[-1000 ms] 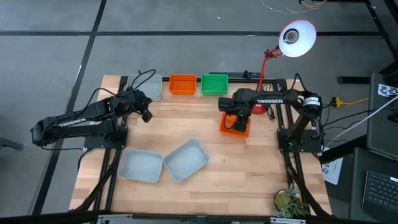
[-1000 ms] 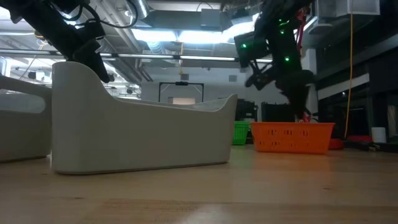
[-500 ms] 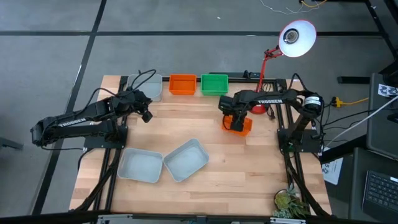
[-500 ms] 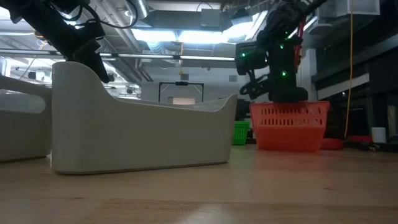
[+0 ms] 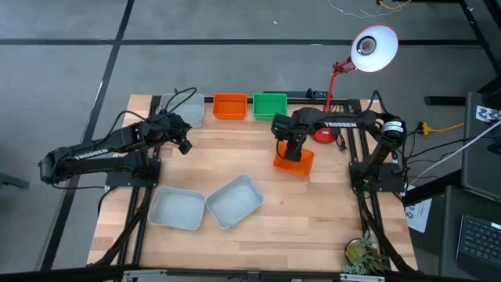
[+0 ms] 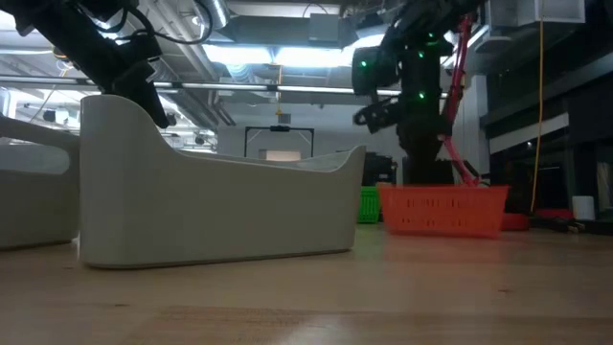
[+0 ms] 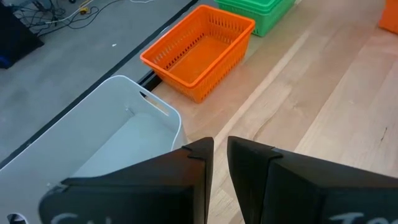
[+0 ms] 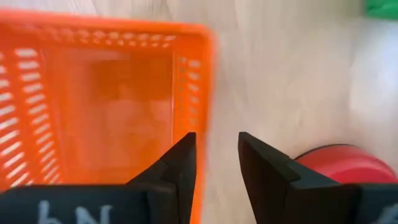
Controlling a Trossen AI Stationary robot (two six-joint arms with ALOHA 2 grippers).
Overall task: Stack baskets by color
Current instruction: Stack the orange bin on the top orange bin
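Observation:
My right gripper [image 5: 291, 149] is part open at an orange basket [image 5: 294, 162] on the right of the table's middle, near the red lamp's base [image 5: 325, 135]. A second orange basket [image 5: 229, 106], a green basket [image 5: 270, 106] and a grey-white basket [image 5: 190, 110] stand in a row along the far edge. Two more grey-white baskets [image 5: 178, 209] [image 5: 233, 201] rest on their bottoms near the front. My left gripper [image 5: 184, 145] hovers beside the far grey-white basket [image 7: 112, 143], its fingers a narrow gap apart with nothing between them. My right gripper is open at the orange basket's far-side wall [image 8: 201, 124], one finger [image 8: 183, 162] inside the basket and the other outside. The fingers come from above, pointing down. The basket sits level [image 6: 442, 211], its bottom at or just above the tabletop; which, I cannot tell.
The red lamp's stem [image 6: 458, 144] rises just behind the basket at my right gripper, and its head [image 5: 373, 48] hangs beyond the far right corner. Bare wood lies between that basket and the far row. A plant [image 5: 364, 254] sits at the near right corner.
My right gripper has tipped the orange basket steeply up on one side and brought it back level. It has also moved the basket a little toward the table's left edge, turning it slightly.

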